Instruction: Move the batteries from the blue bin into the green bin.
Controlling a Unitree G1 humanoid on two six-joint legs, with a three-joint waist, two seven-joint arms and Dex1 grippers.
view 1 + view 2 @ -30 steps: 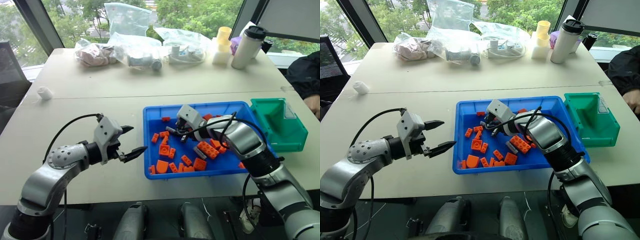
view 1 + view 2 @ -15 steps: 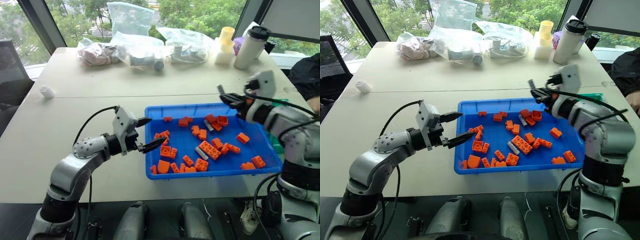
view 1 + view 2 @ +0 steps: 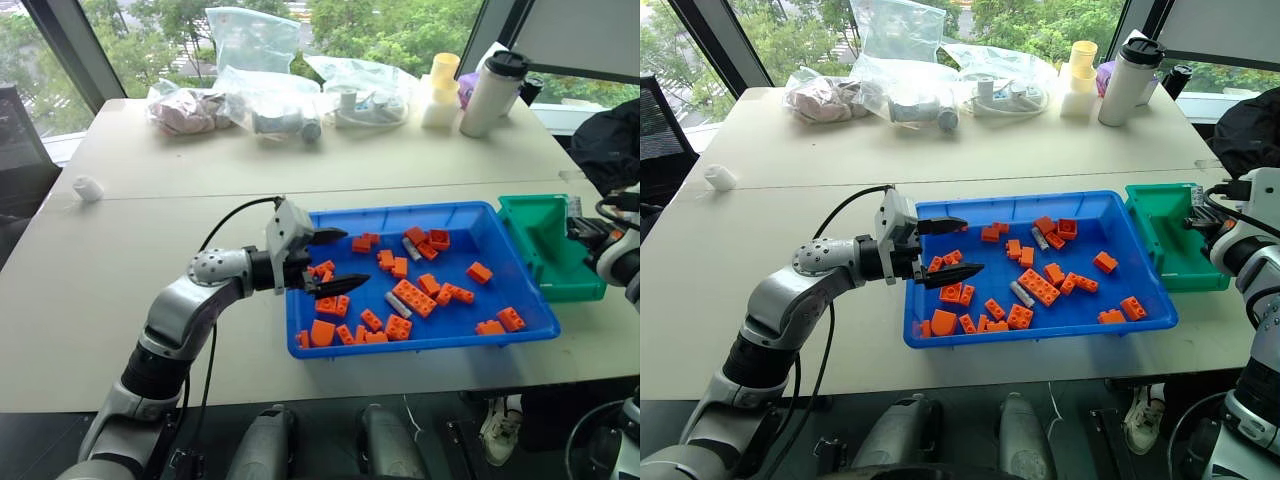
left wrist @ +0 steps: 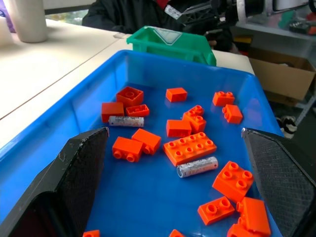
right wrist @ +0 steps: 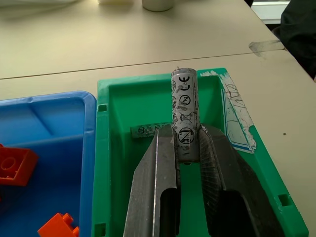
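The blue bin (image 3: pixel 440 335) holds several orange bricks and two grey batteries: one near its middle (image 3: pixel 398 304), one toward the far rim (image 3: pixel 412 247). In the left wrist view these are the nearer battery (image 4: pixel 197 167) and the farther battery (image 4: pixel 126 121). My left gripper (image 3: pixel 358 258) hangs open over the bin's left end, pointing right, with nothing between its fingers (image 4: pixel 79 168). My right gripper (image 5: pixel 186 131) is shut on a battery (image 5: pixel 183 111) that stands upright above the green bin (image 5: pixel 113 163). Another battery (image 5: pixel 145 131) lies on the green bin's floor.
Orange bricks (image 3: pixel 414 298) lie scattered across the blue bin. Clear plastic bags (image 3: pixel 270 100), a white tumbler (image 3: pixel 493 92) and yellow cups (image 3: pixel 443 88) stand along the table's far side. A person in dark clothing (image 3: pixel 612 150) sits at the right, beyond the green bin (image 3: pixel 545 245).
My right gripper swung right from over the blue bin to above the green bin, carrying the battery. My left gripper moved right, from beside the blue bin to over its left end.
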